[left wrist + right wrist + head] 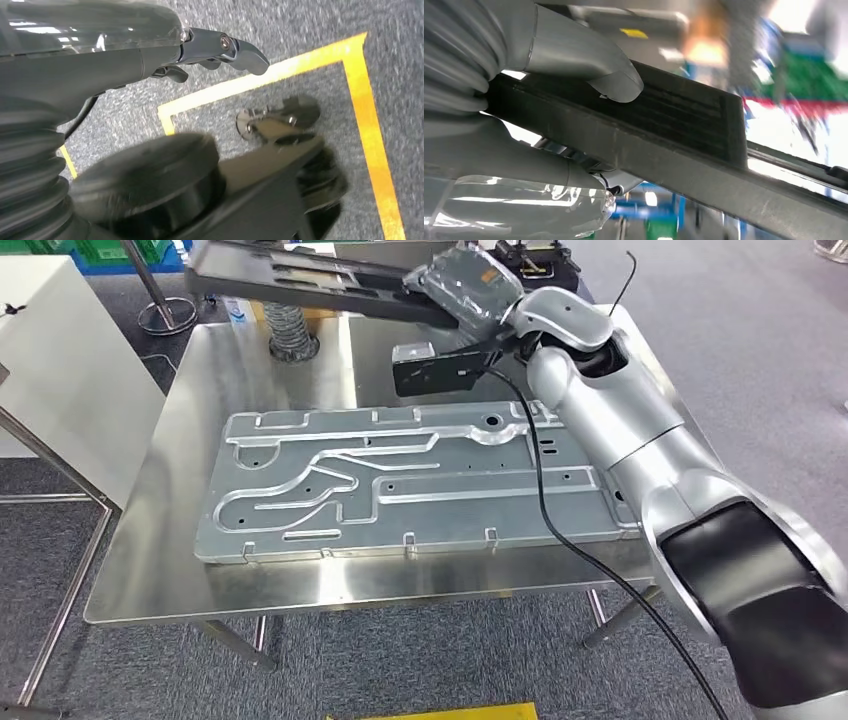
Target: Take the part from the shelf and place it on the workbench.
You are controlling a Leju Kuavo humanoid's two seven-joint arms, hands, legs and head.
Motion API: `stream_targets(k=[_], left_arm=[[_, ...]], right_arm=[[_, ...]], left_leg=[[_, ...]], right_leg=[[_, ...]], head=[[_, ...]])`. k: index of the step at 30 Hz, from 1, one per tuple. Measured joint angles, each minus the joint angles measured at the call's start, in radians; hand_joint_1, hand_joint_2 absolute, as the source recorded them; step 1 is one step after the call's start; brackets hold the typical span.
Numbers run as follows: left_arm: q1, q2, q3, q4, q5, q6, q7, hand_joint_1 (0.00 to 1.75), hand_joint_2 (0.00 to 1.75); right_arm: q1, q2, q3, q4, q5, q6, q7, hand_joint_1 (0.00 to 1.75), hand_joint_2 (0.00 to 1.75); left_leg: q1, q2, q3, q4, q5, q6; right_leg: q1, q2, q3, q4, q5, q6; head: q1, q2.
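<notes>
- Above the far edge of the workbench [150, 580], the right hand [470, 285] grips a long dark part [300, 280], held in the air and stretching away to the robot's left.
- In the right wrist view the thumb [616, 82] presses on one face of the part [684, 130] while the darker fingers [619, 181] come round the opposite face, so the hand is clamped on it.
- The hand is wrapped in a clear plastic cover.
- On the steel workbench lies a large flat pressed metal panel [400, 485] with raised channels, taking up most of the middle of the top.
- A small black box [432, 368], fixed at the wrist, hangs just below the hand, over the panel's far edge.
- A black cable [545, 500] runs from the wrist down across the panel's right end and off the near edge.
- A ribbed grey hose [290, 328] stands on the workbench's far side, beneath the held part.
- A white cabinet [50, 360] stands to the left of the workbench.
- The left hand [215, 50] hangs over grey carpet marked with yellow tape [370, 135]; its fingers are loosely curled and hold nothing.
</notes>
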Motion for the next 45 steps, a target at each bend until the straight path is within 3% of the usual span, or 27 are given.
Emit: stream_targets(k=[2, 4, 7, 8, 9, 10, 12, 14, 16, 19, 22, 23, 24, 25, 27, 29, 33, 35, 37, 38, 39, 40, 41, 43, 45], left_arm=[[-0.003, -0.001, -0.001, 0.0, 0.001, 0.003, -0.002, 0.0, 1.75], [-0.002, -0.002, -0.002, 0.0, 0.0, 0.005, -0.003, 0.0, 1.75], [-0.002, -0.004, -0.006, 0.0, -0.004, 0.007, -0.004, 0.0, 1.75], [-0.001, -0.005, -0.007, 0.0, -0.006, 0.008, -0.004, 0.0, 1.75], [0.0, -0.005, -0.008, 0.0, -0.007, 0.008, -0.005, 0.0, 1.31], [0.001, -0.005, -0.009, 0.0, -0.007, 0.009, -0.006, 0.0, 0.87], [0.001, -0.007, -0.008, 0.0, -0.002, 0.008, -0.011, 0.0, 0.0], [-0.001, -0.01, -0.008, 0.0, 0.007, 0.004, -0.01, 0.0, 0.0], [-0.003, -0.01, -0.008, 0.0, 0.014, 0.001, 0.001, 0.0, 0.0], [-0.006, -0.01, -0.007, 0.0, 0.02, 0.0, 0.011, 0.0, 0.0], [-0.01, -0.009, -0.006, 0.0, 0.027, 0.0, 0.017, 0.0, 0.0], [-0.01, -0.009, -0.005, 0.0, 0.03, 0.0, 0.019, 0.0, 0.0], [-0.009, -0.009, -0.004, 0.0, 0.033, 0.0, 0.021, 0.0, 0.0], [-0.008, -0.009, -0.002, 0.0, 0.036, -0.001, 0.024, 0.0, 0.0], [-0.007, -0.008, 0.002, 0.0, 0.042, -0.003, 0.03, 0.0, 0.0], [-0.007, -0.008, 0.008, 0.0, 0.047, -0.006, 0.036, 0.0, 0.0], [-0.001, -0.007, 0.019, 0.0, 0.055, -0.009, 0.038, 0.0, 0.0], [0.001, -0.006, 0.022, 0.0, 0.059, -0.011, 0.038, 0.0, 0.0], [0.004, -0.006, 0.025, 0.0, 0.06, -0.013, 0.038, 0.0, 0.0], [0.007, -0.006, 0.027, 0.0, 0.061, -0.015, 0.038, 0.0, 0.0], [0.011, -0.006, 0.03, 0.0, 0.062, -0.016, 0.039, 0.0, 0.0], [0.015, -0.005, 0.032, 0.0, 0.063, -0.017, 0.039, 0.0, 0.0], [0.018, -0.005, 0.035, 0.0, 0.064, -0.019, 0.041, 0.0, 0.0], [0.021, -0.005, 0.039, 0.0, 0.064, -0.021, 0.043, 0.0, 0.0], [0.024, -0.005, 0.042, 0.0, 0.065, -0.022, 0.045, 0.0, 0.0]], right_arm=[[-0.011, -0.017, 0.07, 0.073, 0.016, -0.003, -0.016, 0.87, 0.87], [-0.012, -0.025, 0.121, 0.123, 0.022, -0.003, -0.03, 0.0, 0.0], [-0.012, -0.014, 0.179, 0.193, 0.015, -0.005, -0.037, 0.0, 0.0], [-0.01, -0.008, 0.195, 0.216, 0.01, -0.006, -0.038, 0.0, 0.0], [-0.008, -0.003, 0.207, 0.235, 0.005, -0.008, -0.039, 0.0, 0.0], [-0.007, 0.001, 0.216, 0.25, 0.001, -0.009, -0.039, 0.0, 0.0], [-0.014, 0.003, 0.23, 0.272, -0.004, -0.012, -0.039, 0.0, 0.0], [-0.023, 0.004, 0.244, 0.289, -0.012, -0.016, -0.039, 0.0, 0.0], [-0.026, 0.004, 0.256, 0.303, -0.022, -0.018, -0.04, 0.0, 0.0], [-0.027, 0.0, 0.268, 0.316, -0.035, -0.021, -0.041, 0.0, 0.0], [-0.025, -0.02, 0.279, 0.324, -0.049, -0.025, -0.046, 0.0, 0.0], [-0.023, -0.027, 0.284, 0.327, -0.054, -0.025, -0.047, 0.0, 0.0], [-0.022, -0.033, 0.288, 0.329, -0.058, -0.025, -0.049, 0.0, 0.0], [-0.02, -0.037, 0.292, 0.331, -0.061, -0.025, -0.049, 0.0, 0.0], [-0.021, -0.041, 0.296, 0.334, -0.068, -0.026, -0.049, 0.0, 0.0], [-0.024, -0.042, 0.297, 0.336, -0.076, -0.027, -0.047, 0.0, 0.0], [-0.028, -0.038, 0.292, 0.347, -0.099, -0.034, -0.035, 0.0, 0.0], [-0.035, -0.027, 0.283, 0.357, -0.108, -0.038, -0.024, 0.0, 0.0], [-0.048, -0.011, 0.269, 0.37, -0.121, -0.045, -0.01, 0.0, 0.0], [-0.054, -0.002, 0.262, 0.376, -0.13, -0.049, -0.003, 0.0, 0.0], [-0.058, 0.006, 0.252, 0.382, -0.14, -0.055, 0.004, 0.0, 0.0], [-0.061, 0.014, 0.242, 0.388, -0.151, -0.059, 0.011, 0.0, 0.0], [-0.065, 0.021, 0.231, 0.392, -0.16, -0.063, 0.018, 0.0, 0.0], [-0.079, 0.031, 0.204, 0.399, -0.174, -0.068, 0.032, 0.0, 0.0], [-0.096, 0.039, 0.173, 0.405, -0.184, -0.072, 0.046, 0.0, 0.0]], left_leg=[[0.004, -0.014, 0.004, -0.01, -0.002, 0.013], [0.008, -0.024, 0.008, -0.015, 0.0, 0.024], [0.006, -0.029, 0.014, -0.016, -0.004, 0.037], [0.005, -0.03, 0.018, -0.016, -0.006, 0.039], [0.003, -0.033, 0.022, -0.016, -0.009, 0.041], [0.001, -0.036, 0.027, -0.016, -0.012, 0.042], [-0.002, -0.043, 0.037, -0.015, -0.019, 0.041], [-0.006, -0.046, 0.04, -0.014, -0.025, 0.036], [-0.005, -0.046, 0.039, -0.015, -0.026, 0.027], [-0.005, -0.036, 0.031, 0.011, -0.05, 0.012], [0.003, -0.019, -0.052, 0.182, -0.131, -0.006], [0.008, -0.018, -0.081, 0.234, -0.146, -0.011], [0.012, -0.017, -0.096, 0.256, -0.144, -0.016], [0.016, -0.016, -0.089, 0.236, -0.123, -0.02], [0.024, -0.014, -0.033, 0.112, -0.059, -0.027], [0.024, -0.019, 0.011, 0.015, -0.019, -0.019], [0.014, -0.023, 0.011, -0.002, -0.001, 0.017], [0.013, -0.019, 0.004, -0.009, 0.011, 0.034], [0.009, -0.015, -0.008, -0.01, 0.02, 0.043], [0.005, -0.011, -0.015, -0.009, 0.025, 0.045], [0.002, -0.008, -0.022, -0.009, 0.031, 0.046], [0.0, -0.005, -0.029, -0.009, 0.037, 0.047], [-0.002, -0.002, -0.035, -0.009, 0.043, 0.047], [-0.006, 0.002, -0.047, -0.009, 0.056, 0.043], [-0.008, 0.008, -0.051, -0.011, 0.07, 0.034]], right_leg=[[0.0, -0.013, 0.002, -0.003, -0.004, 0.01], [-0.002, -0.015, -0.014, 0.035, -0.031, 0.015], [-0.001, -0.004, -0.112, 0.226, -0.106, 0.015], [0.0, -0.002, -0.142, 0.276, -0.114, 0.015], [0.001, -0.002, -0.156, 0.29, -0.102, 0.013], [0.001, -0.001, -0.15, 0.261, -0.071, 0.009], [0.007, -0.001, -0.096, 0.126, 0.013, -0.005], [0.015, -0.003, -0.05, 0.02, 0.052, -0.016], [0.019, -0.004, -0.04, -0.006, 0.048, -0.018], [0.01, -0.009, -0.023, -0.028, 0.053, -0.024], [0.008, -0.021, -0.015, -0.035, 0.053, -0.029], [0.008, -0.023, -0.014, -0.035, 0.051, -0.029], [0.008, -0.025, -0.014, -0.033, 0.051, -0.027], [0.007, -0.026, -0.014, -0.031, 0.05, -0.025], [0.003, -0.027, -0.015, -0.02, 0.045, -0.015], [0.003, -0.025, -0.021, -0.007, 0.04, -0.002], [-0.002, -0.022, -0.031, 0.0, 0.036, 0.02], [-0.005, -0.015, -0.053, 0.059, -0.02, 0.024], [-0.005, -0.006, -0.097, 0.189, -0.105, 0.023], [-0.004, -0.003, -0.115, 0.25, -0.135, 0.022], [-0.003, -0.001, -0.119, 0.284, -0.147, 0.02], [-0.001, 0.0, -0.105, 0.279, -0.141, 0.017], [0.001, 0.0, -0.071, 0.235, -0.12, 0.012], [0.01, -0.001, 0.021, 0.088, -0.077, 0.001], [0.017, -0.002, 0.064, 0.002, -0.056, -0.007]], head=[[0.0, 0.0], [0.0, 0.0], [0.0, 0.0], [0.0, 0.0], [0.0, 0.0], [0.0, 0.0], [0.0, 0.0], [0.0, 0.0], [0.0, 0.0], [0.0, 0.0], [0.0, 0.0], [0.0, 0.0], [0.0, 0.0], [0.0, 0.0], [0.0, 0.0], [0.0, 0.0], [0.0, 0.0], [0.0, 0.0], [0.0, 0.0], [0.0, 0.0], [0.0, 0.0], [0.0, 0.0], [0.0, 0.0], [0.0, 0.0], [0.0, 0.0]])
